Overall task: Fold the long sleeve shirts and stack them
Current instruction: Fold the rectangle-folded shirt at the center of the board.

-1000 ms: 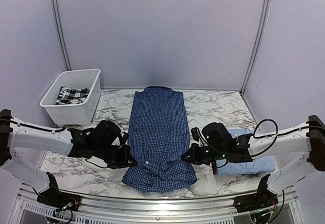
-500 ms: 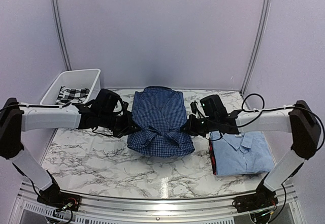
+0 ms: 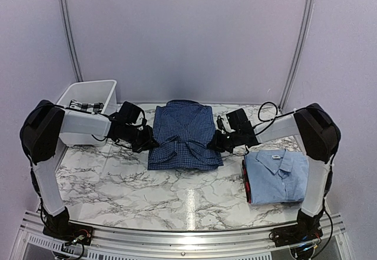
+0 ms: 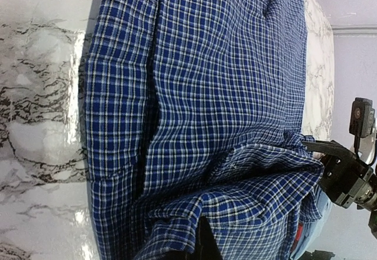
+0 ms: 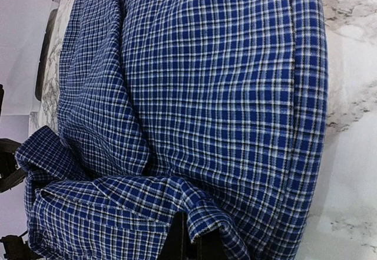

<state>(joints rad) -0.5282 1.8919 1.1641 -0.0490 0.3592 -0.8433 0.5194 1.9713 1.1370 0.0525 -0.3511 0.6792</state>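
White, grey-veined table, two blues
Dark blue, finely white-lined checked shirt; light blue plain shirt; white bin.

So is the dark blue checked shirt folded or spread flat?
Half folded. The dark blue checked shirt has its bottom hem doubled up over its back, bunched near the middle.
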